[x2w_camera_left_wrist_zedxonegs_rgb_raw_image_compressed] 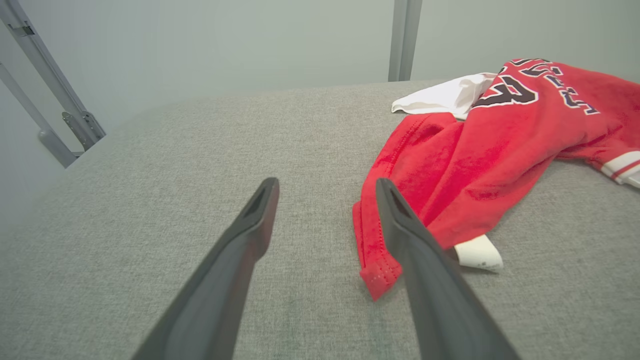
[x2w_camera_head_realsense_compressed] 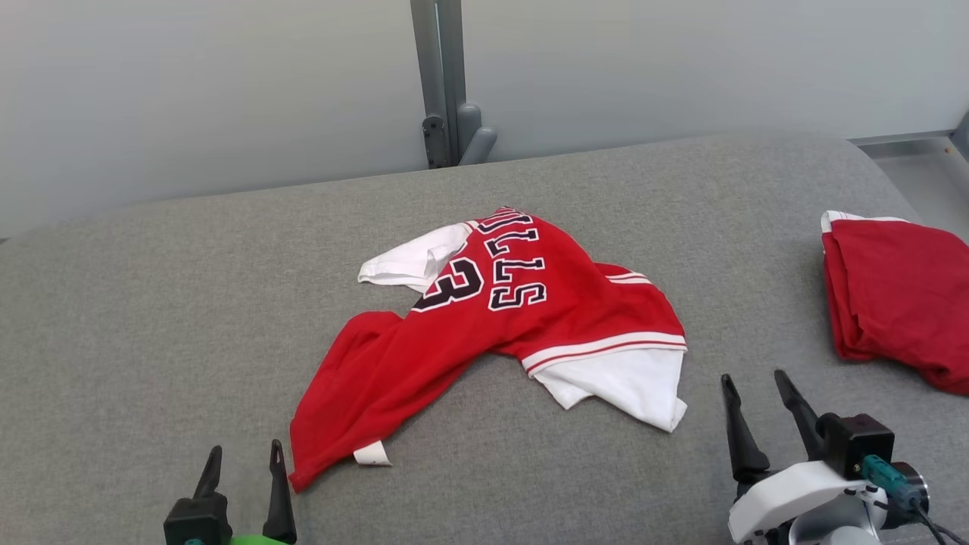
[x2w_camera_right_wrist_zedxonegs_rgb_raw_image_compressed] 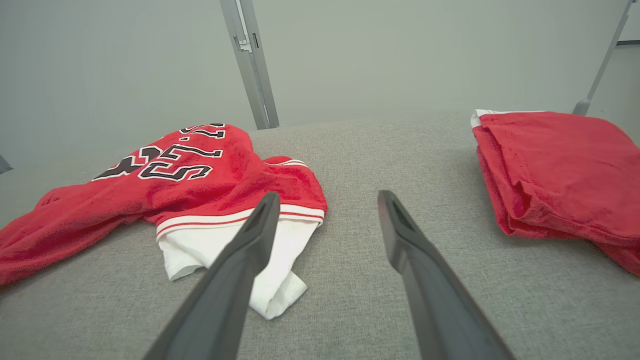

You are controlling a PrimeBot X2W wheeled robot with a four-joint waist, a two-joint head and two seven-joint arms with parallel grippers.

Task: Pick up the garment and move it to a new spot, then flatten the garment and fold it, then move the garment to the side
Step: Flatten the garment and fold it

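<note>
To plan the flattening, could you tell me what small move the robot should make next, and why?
Probably ease the left gripper forward onto the near red corner of the jersey, beside its open fingers. The jersey sits crumpled on the grey surface, and the right gripper is open and empty, so gripping that corner seems a natural start to flattening.

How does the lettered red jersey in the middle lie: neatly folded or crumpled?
Crumpled, not folded. The jersey lies bunched and twisted on the grey surface, its lettering wrinkled, a white part sticking out unevenly in front.
</note>
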